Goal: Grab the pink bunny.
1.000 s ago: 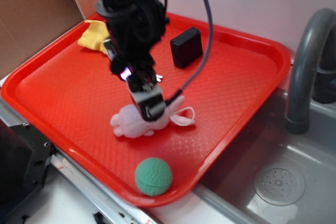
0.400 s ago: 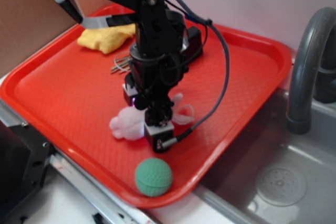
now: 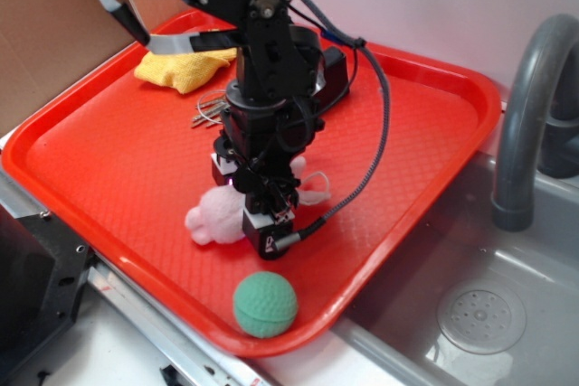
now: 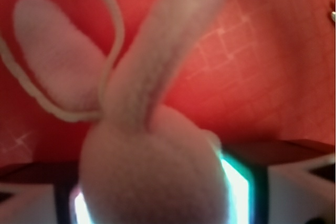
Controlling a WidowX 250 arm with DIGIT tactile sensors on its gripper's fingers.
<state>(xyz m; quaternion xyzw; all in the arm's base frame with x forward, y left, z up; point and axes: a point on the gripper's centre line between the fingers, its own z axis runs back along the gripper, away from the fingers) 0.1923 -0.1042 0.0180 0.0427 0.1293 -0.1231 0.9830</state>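
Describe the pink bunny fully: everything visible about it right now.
The pink bunny is a small pale pink plush with fuzzy fabric and two long ears; a thin pale loop circles one ear in the wrist view. It lies on the red tray, toward the near edge, apart from the green ball. The gripper is down over its middle, a finger showing on each side, so part of its body is hidden.

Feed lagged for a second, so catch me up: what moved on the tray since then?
The gripper came down from above onto the pink bunny and now straddles its body; the wrist view shows the bunny filling the gap between the fingers. The bunny shifted only slightly. The green ball, yellow cloth and red tray stayed put.
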